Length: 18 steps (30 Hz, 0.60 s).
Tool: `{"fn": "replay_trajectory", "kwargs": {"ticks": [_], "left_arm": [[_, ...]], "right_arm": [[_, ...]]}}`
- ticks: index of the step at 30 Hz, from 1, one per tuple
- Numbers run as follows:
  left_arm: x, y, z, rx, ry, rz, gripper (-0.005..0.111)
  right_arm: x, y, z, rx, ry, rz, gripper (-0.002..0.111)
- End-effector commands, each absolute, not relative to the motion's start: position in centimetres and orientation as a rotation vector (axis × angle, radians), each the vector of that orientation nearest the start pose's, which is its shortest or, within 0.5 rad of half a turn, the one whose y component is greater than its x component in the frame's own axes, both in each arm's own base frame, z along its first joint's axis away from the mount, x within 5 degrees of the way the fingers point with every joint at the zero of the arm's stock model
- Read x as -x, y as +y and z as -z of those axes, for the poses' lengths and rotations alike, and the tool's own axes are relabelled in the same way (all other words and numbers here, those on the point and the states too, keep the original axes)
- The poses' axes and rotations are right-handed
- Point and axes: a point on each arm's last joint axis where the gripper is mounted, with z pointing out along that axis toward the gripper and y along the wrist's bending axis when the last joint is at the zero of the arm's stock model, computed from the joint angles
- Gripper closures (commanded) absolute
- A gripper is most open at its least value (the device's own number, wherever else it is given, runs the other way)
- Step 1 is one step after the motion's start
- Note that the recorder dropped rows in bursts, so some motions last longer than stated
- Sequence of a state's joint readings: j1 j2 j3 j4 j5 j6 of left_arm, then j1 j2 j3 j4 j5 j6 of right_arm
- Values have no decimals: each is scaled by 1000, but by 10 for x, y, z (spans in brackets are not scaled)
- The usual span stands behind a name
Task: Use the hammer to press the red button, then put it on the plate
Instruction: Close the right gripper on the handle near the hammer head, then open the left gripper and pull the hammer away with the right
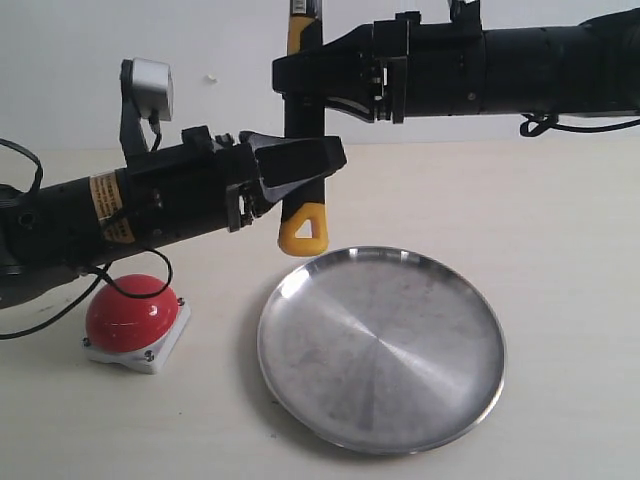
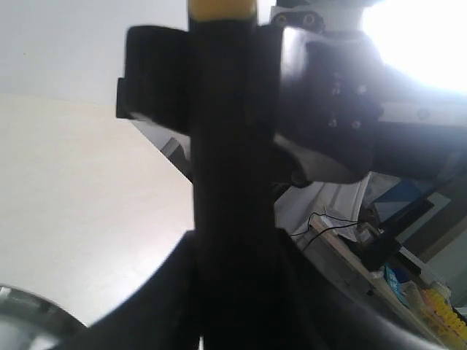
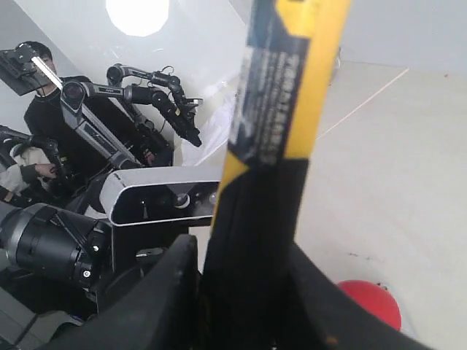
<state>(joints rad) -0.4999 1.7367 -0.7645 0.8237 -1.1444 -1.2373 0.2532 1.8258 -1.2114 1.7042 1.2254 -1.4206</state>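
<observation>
While the left claw (image 1: 305,165) is clamped on its lower handle, the hammer (image 1: 301,118) stands upright, yellow end down, above the plate's (image 1: 380,350) far left rim. The right claw (image 1: 300,75) flanks the handle higher up, but I cannot tell whether it grips.

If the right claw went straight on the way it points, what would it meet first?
The hammer: its handle stands between the jaws of the right claw, so it would likely push against that at once.
</observation>
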Motion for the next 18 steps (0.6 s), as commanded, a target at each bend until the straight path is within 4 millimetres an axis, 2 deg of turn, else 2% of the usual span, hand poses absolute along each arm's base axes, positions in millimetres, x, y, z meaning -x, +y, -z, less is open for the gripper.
{"fn": "replay_trajectory", "kwargs": {"ticks": [1, 3, 5, 9, 15, 18], "left_arm": [[-257, -211, -238, -437, 1553, 1597, 70], [-255, -212, -237, -460, 1558, 1598, 44], [-254, -212, -236, -484, 1563, 1598, 30], [-251, -213, -234, -541, 1577, 1598, 29], [-242, -214, -226, -638, 1623, 1611, 29], [-237, -211, -219, -633, 1657, 1613, 37]], "right_arm": [[-336, 176, -270, 737, 1770, -1562, 108], [-336, 175, -271, 744, 1760, -1555, 108], [-336, 175, -273, 730, 1744, -1558, 108], [-334, 174, -284, 729, 1697, -1543, 108], [-338, 166, -304, 627, 1740, -1312, 108], [-334, 160, -322, 569, 1737, -1221, 108]]}}
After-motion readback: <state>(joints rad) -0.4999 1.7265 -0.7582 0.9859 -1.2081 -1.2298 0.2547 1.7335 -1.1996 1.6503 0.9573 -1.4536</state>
